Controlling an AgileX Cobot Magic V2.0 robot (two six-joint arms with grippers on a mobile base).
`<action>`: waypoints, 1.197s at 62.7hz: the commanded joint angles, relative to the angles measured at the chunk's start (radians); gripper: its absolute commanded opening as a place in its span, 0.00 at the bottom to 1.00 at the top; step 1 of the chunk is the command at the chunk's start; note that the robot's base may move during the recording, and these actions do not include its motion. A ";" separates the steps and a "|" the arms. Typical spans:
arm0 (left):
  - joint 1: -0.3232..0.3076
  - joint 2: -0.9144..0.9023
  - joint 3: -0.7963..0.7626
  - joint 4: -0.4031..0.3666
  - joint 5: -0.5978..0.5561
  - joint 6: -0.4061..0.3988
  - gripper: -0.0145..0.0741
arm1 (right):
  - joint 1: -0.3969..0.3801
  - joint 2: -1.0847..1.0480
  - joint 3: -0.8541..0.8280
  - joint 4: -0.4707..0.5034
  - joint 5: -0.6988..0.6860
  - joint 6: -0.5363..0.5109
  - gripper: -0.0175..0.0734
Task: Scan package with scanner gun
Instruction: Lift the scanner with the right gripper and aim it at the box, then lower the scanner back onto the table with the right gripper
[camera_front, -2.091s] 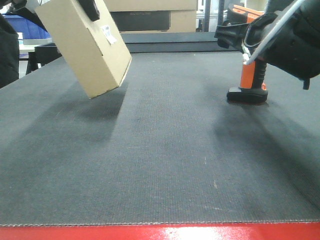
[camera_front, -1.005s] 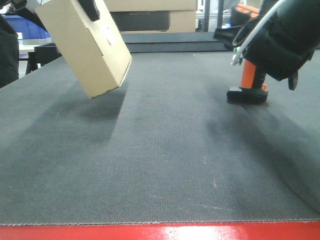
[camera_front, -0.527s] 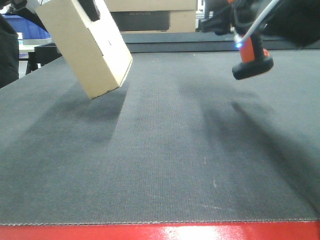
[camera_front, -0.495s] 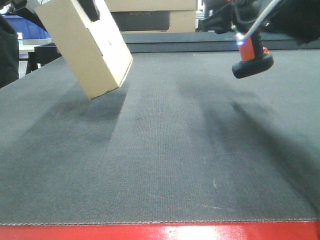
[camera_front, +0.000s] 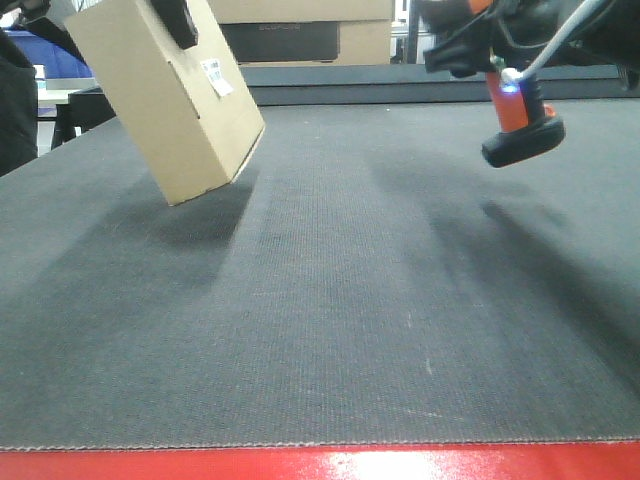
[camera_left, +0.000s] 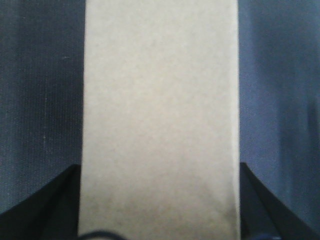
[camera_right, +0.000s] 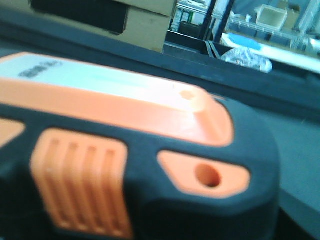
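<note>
In the front view the closed, tilted package (camera_front: 165, 100) is held above the worktop (camera_front: 330, 300) by the left pincer (camera_front: 178, 18) clamped on it, and the scanner gun (camera_front: 520, 125) is gripped aloft by the right pincer (camera_front: 495, 45); in the left wrist view the package is flanked by dark fingers (camera_left: 45, 205); in the right wrist view the gun is seen close.

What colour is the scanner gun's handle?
The scanner gun has a bright orange handle above a black base; exterior front-facing view shows it best.
</note>
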 joint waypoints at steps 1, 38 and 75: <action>-0.006 -0.004 -0.007 -0.004 -0.009 0.002 0.04 | -0.017 -0.012 0.021 -0.031 -0.089 0.160 0.01; -0.006 -0.004 -0.005 -0.004 -0.009 0.002 0.04 | -0.078 0.008 0.191 -0.357 -0.285 0.559 0.01; -0.006 0.001 -0.005 -0.004 -0.009 0.002 0.04 | -0.078 0.039 0.191 -0.283 -0.245 0.559 0.01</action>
